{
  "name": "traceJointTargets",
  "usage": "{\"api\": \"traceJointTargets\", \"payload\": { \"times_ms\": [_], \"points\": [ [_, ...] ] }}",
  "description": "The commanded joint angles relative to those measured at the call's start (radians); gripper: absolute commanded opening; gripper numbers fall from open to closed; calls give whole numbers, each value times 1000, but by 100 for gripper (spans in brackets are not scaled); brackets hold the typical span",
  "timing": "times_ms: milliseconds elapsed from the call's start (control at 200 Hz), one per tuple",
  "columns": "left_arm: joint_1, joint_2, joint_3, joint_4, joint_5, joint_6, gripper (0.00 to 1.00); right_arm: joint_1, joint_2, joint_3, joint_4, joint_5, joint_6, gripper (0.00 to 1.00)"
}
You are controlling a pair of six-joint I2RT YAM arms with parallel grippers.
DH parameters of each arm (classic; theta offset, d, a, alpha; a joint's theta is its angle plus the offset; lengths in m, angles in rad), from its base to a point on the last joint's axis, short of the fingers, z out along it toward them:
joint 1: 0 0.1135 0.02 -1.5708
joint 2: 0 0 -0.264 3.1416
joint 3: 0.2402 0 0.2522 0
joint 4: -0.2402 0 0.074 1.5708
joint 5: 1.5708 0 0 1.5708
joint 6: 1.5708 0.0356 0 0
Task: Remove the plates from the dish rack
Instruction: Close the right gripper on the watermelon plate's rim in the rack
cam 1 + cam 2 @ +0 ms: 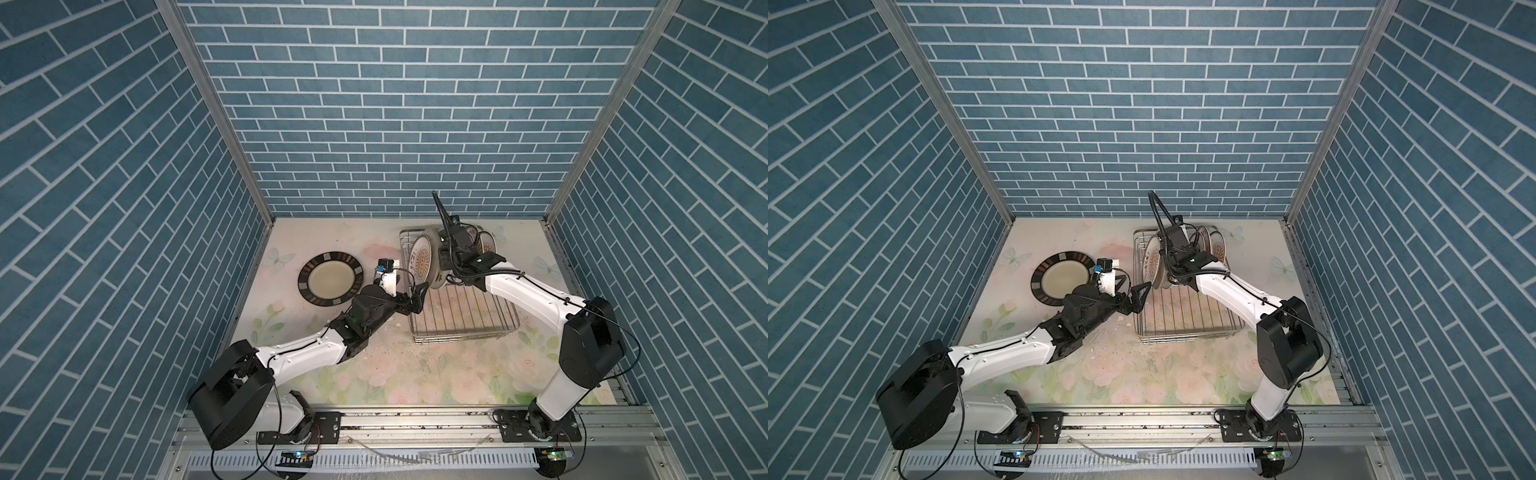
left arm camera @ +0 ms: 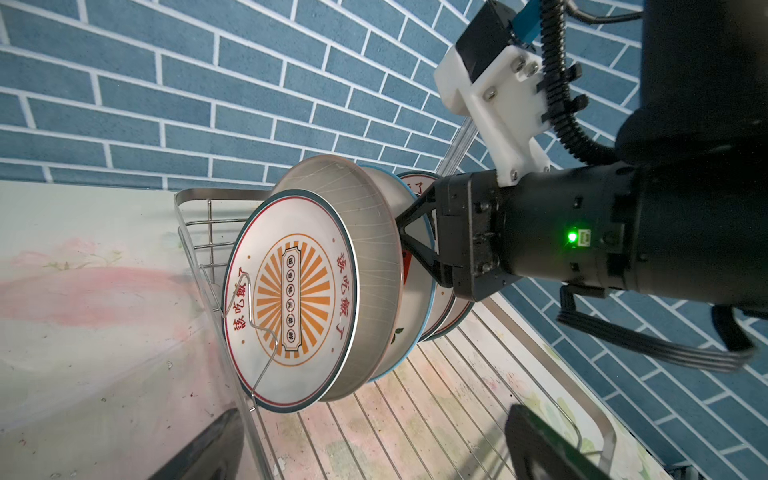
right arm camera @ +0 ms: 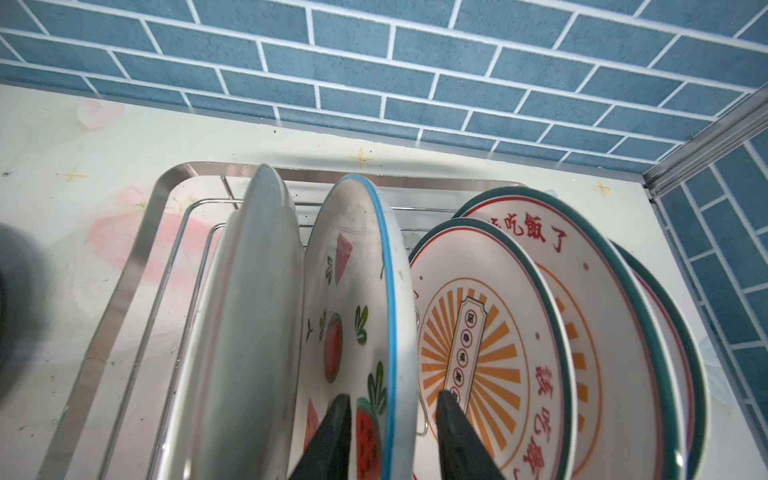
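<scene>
One plate is out: the dark-rimmed plate (image 1: 331, 278) lies flat on the table (image 1: 374, 374), left of centre in a top view. Six others stand on edge at the upper end of the dish rack (image 1: 461, 332), so most work remains. The right gripper (image 3: 392, 395) straddles the rim of the watermelon plate (image 3: 349, 291), fingers (image 3: 332, 436) narrowed, not visibly pinching. The left gripper (image 1: 419, 298) hangs spread wide beside the rack's left edge.

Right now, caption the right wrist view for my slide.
The right tool straddles the rim of the watermelon plate, upright in the dish rack beside sunburst plates.
</scene>
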State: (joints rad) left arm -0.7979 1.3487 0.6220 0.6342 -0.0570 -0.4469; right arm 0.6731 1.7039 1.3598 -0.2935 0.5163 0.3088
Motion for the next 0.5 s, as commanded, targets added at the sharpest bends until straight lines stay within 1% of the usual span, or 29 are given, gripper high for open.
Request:
{"api": "traceJointTargets", "payload": {
  "times_ms": [0, 135, 180, 270, 410, 490],
  "points": [
    [-3, -3, 7, 41, -32, 21, 100, 4, 33, 64, -1, 64, 19, 32],
    [-3, -1, 8, 22, -58, 21, 100, 8, 63, 86, -11, 118, 21, 29],
    [-3, 0, 6, 20, -57, 20, 100, 8, 66, 85, -11, 125, 23, 29],
    [-3, 7, 1, 28, -53, 16, 100, 8, 63, 78, 4, 118, 27, 23],
    [-3, 15, -14, 57, -52, 10, 100, 9, 74, 87, -4, 110, 33, 23],
    [-3, 15, -13, 51, -53, 8, 100, 12, 74, 91, -9, 127, 35, 23]
  ]
}}
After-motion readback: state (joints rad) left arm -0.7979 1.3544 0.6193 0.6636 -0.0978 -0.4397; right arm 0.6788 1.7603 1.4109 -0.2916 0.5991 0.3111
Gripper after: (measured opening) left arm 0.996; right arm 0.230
